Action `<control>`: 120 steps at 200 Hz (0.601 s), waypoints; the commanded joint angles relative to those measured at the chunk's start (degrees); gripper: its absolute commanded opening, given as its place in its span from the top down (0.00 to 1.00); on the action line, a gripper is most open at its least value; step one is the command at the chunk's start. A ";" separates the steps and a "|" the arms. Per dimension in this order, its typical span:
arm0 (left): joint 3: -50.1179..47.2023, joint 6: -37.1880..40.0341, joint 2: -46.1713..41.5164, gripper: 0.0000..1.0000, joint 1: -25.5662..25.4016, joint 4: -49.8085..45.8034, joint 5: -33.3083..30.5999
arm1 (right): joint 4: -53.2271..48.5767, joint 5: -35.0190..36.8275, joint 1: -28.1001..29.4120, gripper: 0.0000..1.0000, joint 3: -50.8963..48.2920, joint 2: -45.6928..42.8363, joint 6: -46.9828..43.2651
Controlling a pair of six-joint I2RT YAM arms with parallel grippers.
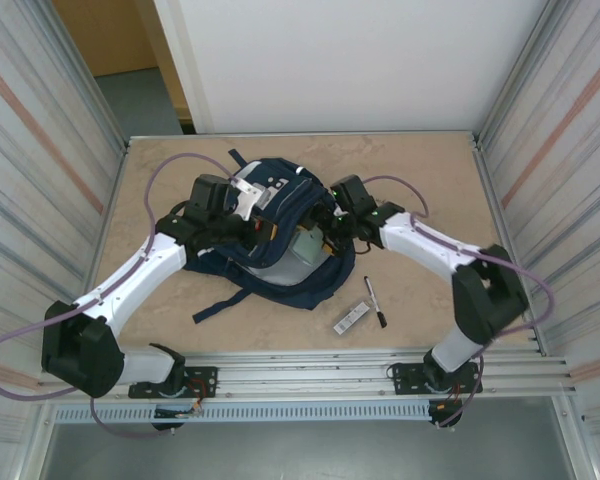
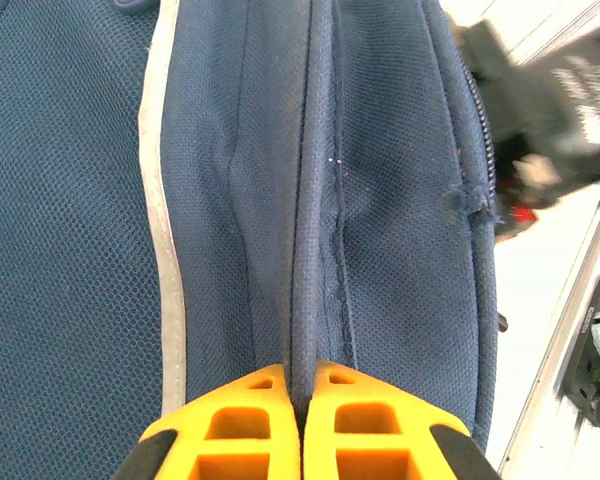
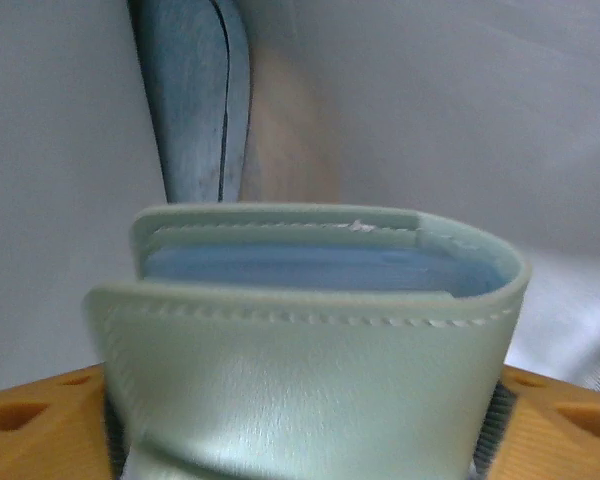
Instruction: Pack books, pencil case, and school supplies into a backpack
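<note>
pen (image 1: 375, 301) and flat white-and-black bar (image 1: 351, 319) lie at five o'clock from the soft navy backpack (image 1: 285, 285). left gripper (image 2: 302, 385) pinches its fabric ridge tight. right gripper (image 3: 300, 430) grips the smooth, stitched, round-ended book at its three o'clock side.

Overhead view looks down from behind; left wrist view hugs the backpack (image 2: 400, 200).

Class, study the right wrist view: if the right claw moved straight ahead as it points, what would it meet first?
Likely the pale grey lining inside the backpack, just past the book the right claw grips; depth is unclear.
</note>
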 commanded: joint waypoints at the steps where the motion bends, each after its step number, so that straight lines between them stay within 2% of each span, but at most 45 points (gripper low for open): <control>1: 3.11 -0.76 -3.92 1.00 0.44 2.30 3.76 | 2.60 -2.95 1.02 0.09 4.66 6.77 5.98; 9: 3.02 -0.60 -4.19 1.00 0.67 2.06 3.63 | 3.27 -5.41 1.25 0.07 5.34 8.20 6.43; 22: 2.75 -0.44 -4.61 1.00 1.03 1.63 3.54 | 2.74 -5.40 1.53 0.05 5.05 8.14 6.30; 55: 1.82 -0.23 -5.00 1.00 2.01 1.66 3.71 | 0.26 -3.94 -0.39 0.06 -0.51 1.76 2.24; 98: 1.77 -0.49 -4.50 1.00 2.10 2.31 4.24 | -3.63 -2.39 -0.92 0.18 -7.24 -5.49 -4.44; 120: 1.93 -0.73 -3.92 1.00 2.15 2.64 4.25 | -3.16 0.59 1.08 0.31 -7.21 -4.16 -4.57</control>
